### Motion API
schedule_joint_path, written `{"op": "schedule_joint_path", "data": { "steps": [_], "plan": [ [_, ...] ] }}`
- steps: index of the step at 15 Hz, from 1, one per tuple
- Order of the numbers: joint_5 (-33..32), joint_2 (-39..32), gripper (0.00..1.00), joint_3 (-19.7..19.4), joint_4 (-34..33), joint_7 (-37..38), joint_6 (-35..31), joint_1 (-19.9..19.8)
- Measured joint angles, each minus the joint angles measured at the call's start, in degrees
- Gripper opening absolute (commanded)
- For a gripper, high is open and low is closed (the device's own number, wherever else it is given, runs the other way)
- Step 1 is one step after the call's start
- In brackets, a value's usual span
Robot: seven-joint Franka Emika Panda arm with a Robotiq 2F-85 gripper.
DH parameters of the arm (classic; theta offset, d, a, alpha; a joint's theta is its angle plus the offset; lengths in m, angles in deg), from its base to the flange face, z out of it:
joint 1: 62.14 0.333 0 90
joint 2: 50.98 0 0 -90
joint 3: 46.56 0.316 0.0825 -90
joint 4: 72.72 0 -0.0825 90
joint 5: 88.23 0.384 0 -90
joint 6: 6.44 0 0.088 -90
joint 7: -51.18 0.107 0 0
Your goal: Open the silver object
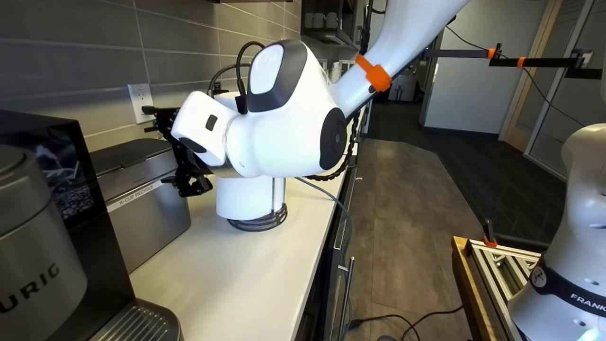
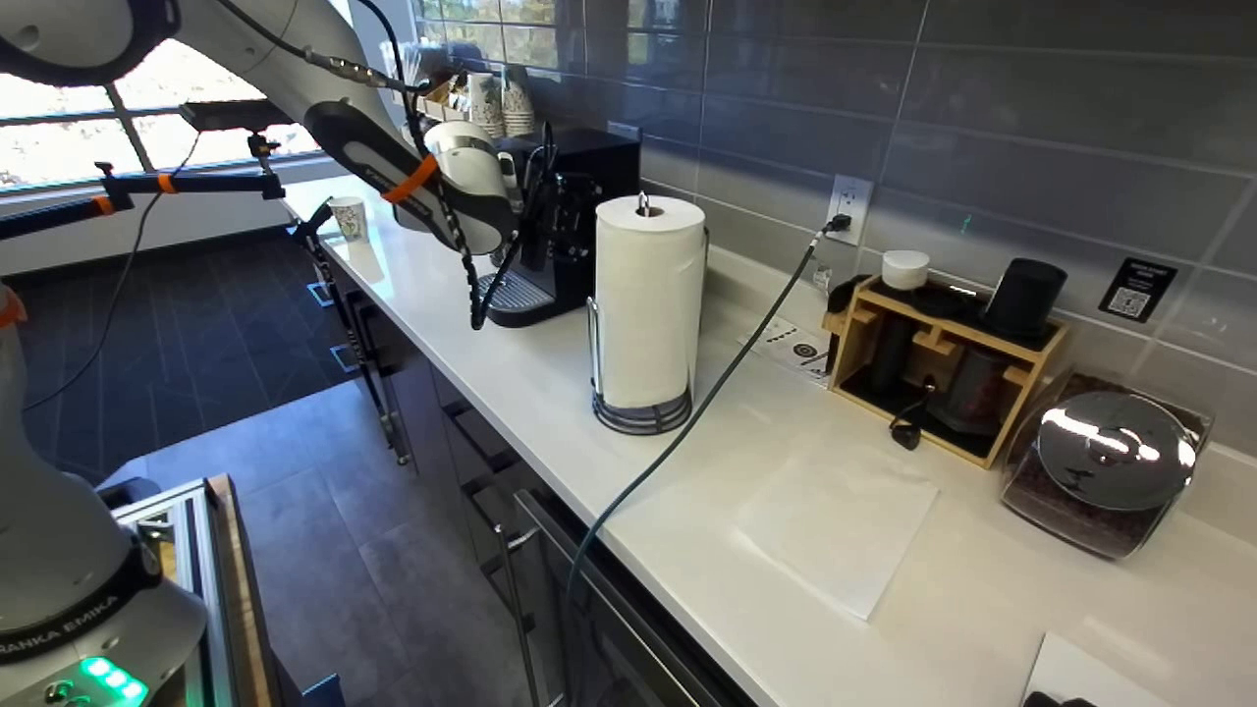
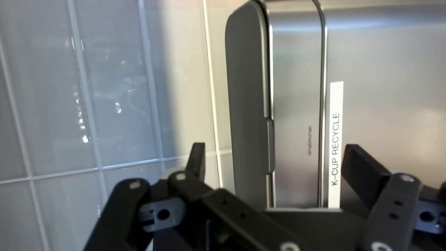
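Note:
The silver object is a boxy brushed-steel bin [image 1: 151, 218] with a dark lid and a white K-CUP RECYCLE label. It stands against the tiled wall behind the coffee maker, and its lid looks shut. In the wrist view the bin [image 3: 383, 87] lies sideways, with a small tab [image 3: 270, 146] on the lid's front edge. My gripper [image 3: 277, 155] is open and empty. One finger is on the wall side above the lid, the other in front of the label. In an exterior view the gripper [image 1: 159, 147] is at the bin's end; I cannot tell if it touches. The other exterior view hides the bin.
A black Keurig coffee maker [image 1: 38, 265] stands beside the bin. A paper towel roll [image 2: 650, 304] stands close to the arm. A blue-green cable [image 2: 702, 398] crosses the counter [image 2: 550, 393]. A wooden stand [image 2: 1021, 393] and a glass jar [image 2: 1090, 491] stand farther along.

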Motion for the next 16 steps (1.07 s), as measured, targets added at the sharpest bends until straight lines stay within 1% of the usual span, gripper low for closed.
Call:
{"op": "schedule_joint_path", "data": {
  "steps": [2,5,16],
  "plan": [
    [-1.2,0.0,1.0,0.0,-0.6,1.2,-0.2,0.0],
    [-3.6,-0.3,1.0,0.0,-2.4,4.1,-2.8,-0.5],
    [-3.3,-0.6,1.0,-0.4,-3.3,3.9,-3.0,-0.5]
  ]
}}
